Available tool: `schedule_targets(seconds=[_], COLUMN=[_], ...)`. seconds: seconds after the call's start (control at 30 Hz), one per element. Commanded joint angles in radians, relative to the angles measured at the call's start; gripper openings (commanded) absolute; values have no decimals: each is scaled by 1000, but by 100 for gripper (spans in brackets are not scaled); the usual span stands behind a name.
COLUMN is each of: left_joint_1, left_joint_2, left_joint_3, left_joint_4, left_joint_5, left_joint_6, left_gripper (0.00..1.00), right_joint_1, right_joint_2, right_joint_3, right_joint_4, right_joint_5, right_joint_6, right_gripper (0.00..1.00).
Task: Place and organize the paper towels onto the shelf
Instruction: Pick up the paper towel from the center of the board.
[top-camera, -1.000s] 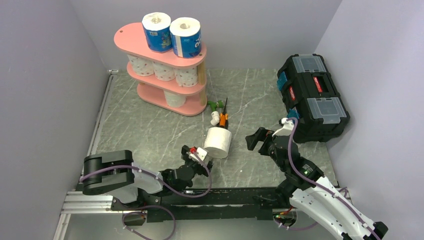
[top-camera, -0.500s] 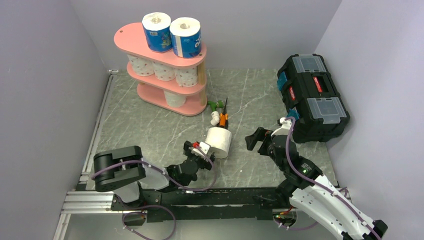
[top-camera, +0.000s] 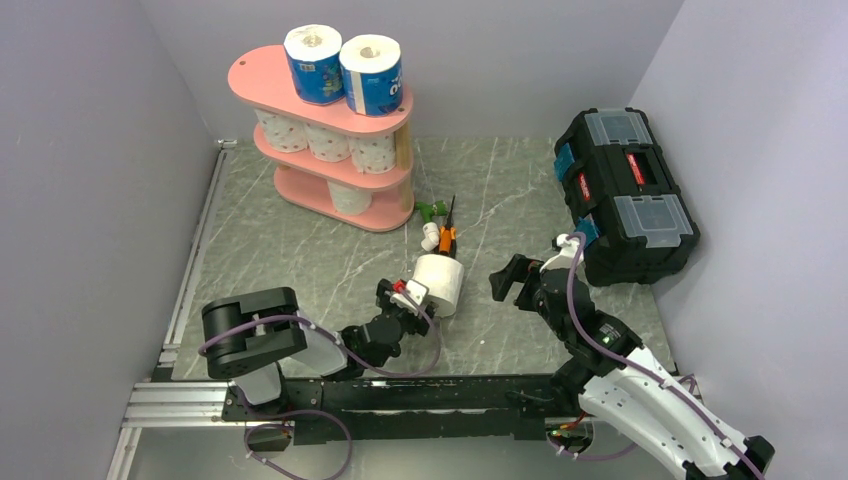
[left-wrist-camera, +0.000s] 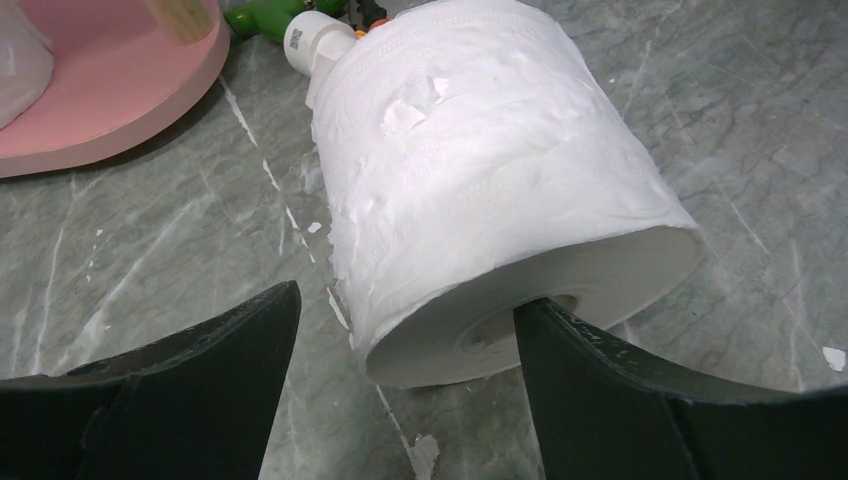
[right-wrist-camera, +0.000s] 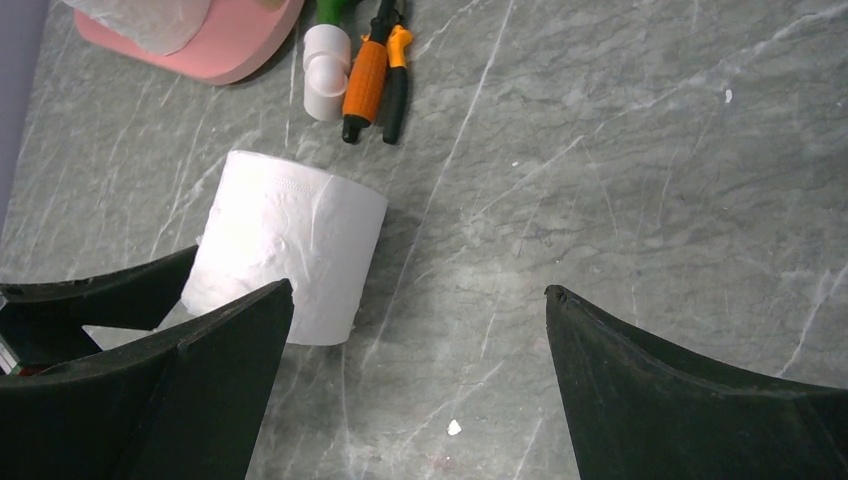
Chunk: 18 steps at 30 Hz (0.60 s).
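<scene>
Jaws of left gripper (left-wrist-camera: 405, 298) spread, straddling left edge of plain white paper roll (left-wrist-camera: 470, 170) lying sideways; centre first, squeeze softly, avoid crushing.

Black toolbox (top-camera: 626, 195), clear lid compartments, blue latches: far right of grey marbled surface (top-camera: 300, 260), against the wall. Orange-and-black-handled tool (right-wrist-camera: 367, 75) lying just beside white-and-green plastic tool (right-wrist-camera: 325, 72), mid-surface.

white roll's left edge within the spread tool (left-wrist-camera: 405, 300)

Marbled grey table (top-camera: 300, 250), lilac walls (top-camera: 90, 150)
</scene>
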Motion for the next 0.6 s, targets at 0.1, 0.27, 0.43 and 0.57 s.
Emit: schedule_targets(seconds=[0.1,0.27,0.43,0.57], left_joint_1=[3,3,-9,-47], left_joint_2=[15,-4,-77,-232], left_joint_3=[14,-12,-47,-76], left_joint_4=[104,121,112,9], left_joint_5=[33,27,15,-39], left_joint_6=[24,35,41,57], left_gripper=[71,48,28,18], right_joint_1=[1,2,2,2], right_joint_2=[3,14,21,19], right_joint_3=[30,34,42,43], right_joint_4=[11,15,15,21], right_joint_5=[16,14,9,9], right_joint_6=[-15,-15,-10,-11], right_gripper=[100,100,100,100])
